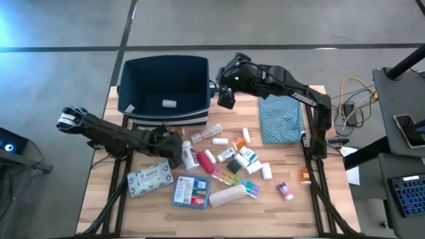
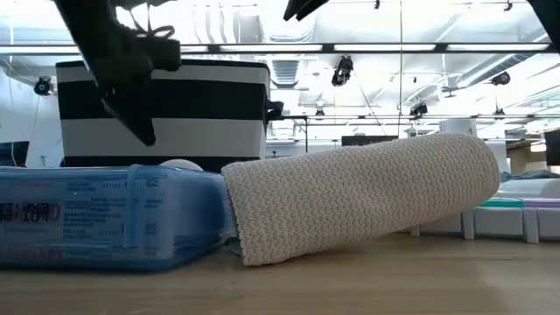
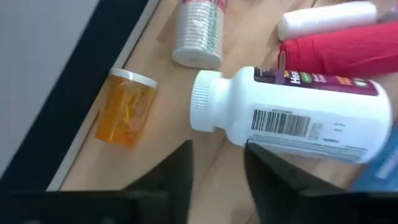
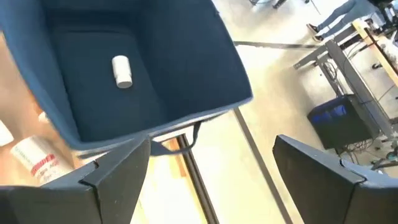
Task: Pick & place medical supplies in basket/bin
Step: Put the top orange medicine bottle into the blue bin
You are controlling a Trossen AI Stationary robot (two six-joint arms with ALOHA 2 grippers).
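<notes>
The dark navy bin (image 1: pixel 163 83) stands at the table's far edge with one small white bottle (image 4: pixel 121 70) lying on its floor. My right gripper (image 4: pixel 211 168) hovers open and empty over the bin's right rim (image 1: pixel 226 96). My left gripper (image 3: pixel 217 162) (image 1: pixel 174 147) is open, low over the table just in front of the bin. It points at a white pill bottle (image 3: pixel 298 112) that lies on its side, cap (image 3: pixel 202 102) toward the fingers. An amber vial (image 3: pixel 124 106) and a red roll (image 3: pixel 342 50) lie beside it. My left gripper has its fingertips still above the white bottle. The bottle lies flat on the table.
More supplies lie scattered mid-table: a grey packet (image 1: pixel 149 178), a blue-red flat box (image 1: pixel 191 191), a beige bandage roll (image 1: pixel 227 195) and a rainbow pill organizer (image 1: pixel 232 178). A teal patterned pouch (image 1: pixel 280 119) lies on the right. Bare wood shows along the near edge.
</notes>
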